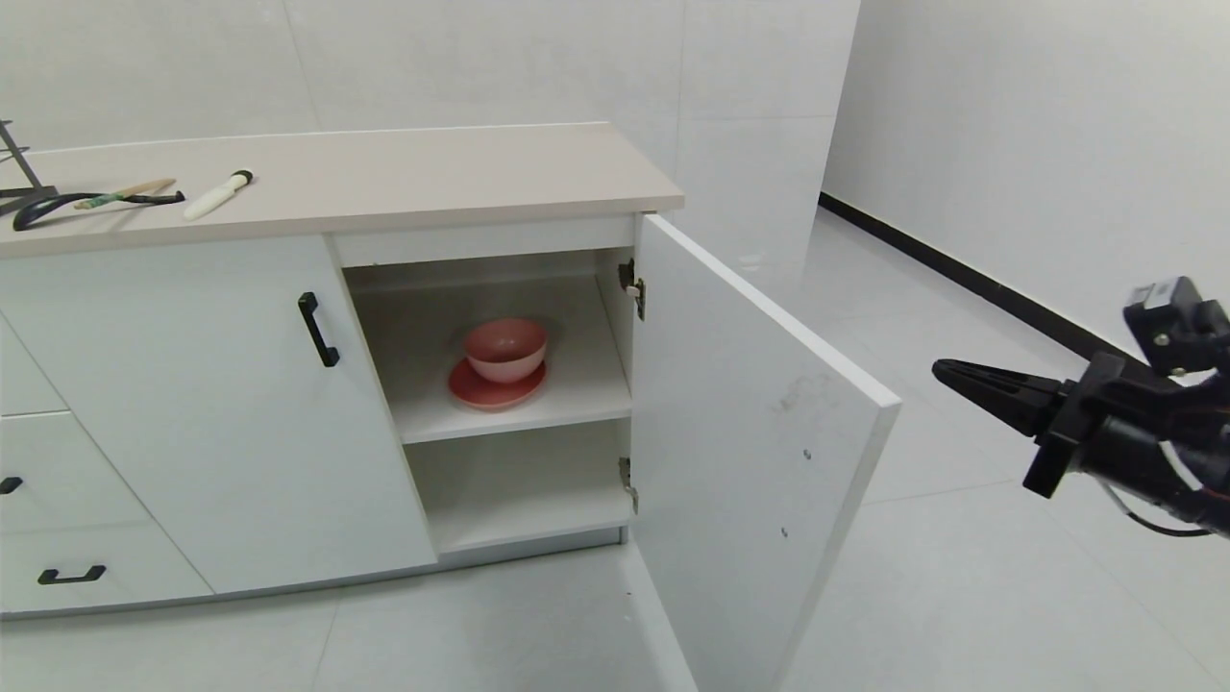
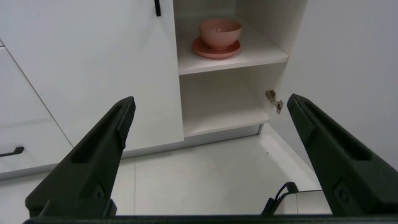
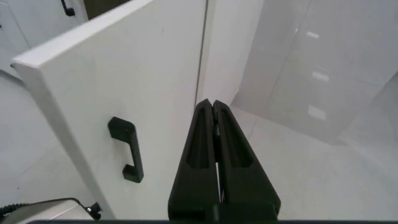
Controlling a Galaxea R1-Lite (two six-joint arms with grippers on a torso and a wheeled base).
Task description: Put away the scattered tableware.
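Note:
A pink bowl (image 1: 505, 349) sits on a pink plate (image 1: 492, 388) on the upper shelf (image 1: 577, 394) of the white cabinet, whose right door (image 1: 759, 452) stands swung open. From the left wrist the same bowl (image 2: 220, 32) and plate (image 2: 214, 50) show, far beyond my left gripper (image 2: 208, 112), which is open and holds nothing. My right gripper (image 1: 947, 370) hangs to the right of the open door, shut on nothing. In the right wrist view its fingers (image 3: 213, 124) point at the door's outer face, near the black handle (image 3: 127, 149).
On the countertop (image 1: 404, 178) at the far left lie a white-handled utensil (image 1: 217, 195), a wooden-handled one (image 1: 125, 193) and a black rack (image 1: 24, 187). The left cabinet door (image 1: 202, 413) is closed, with drawers (image 1: 58, 538) beside it. Open tiled floor (image 1: 961, 596) spreads to the right.

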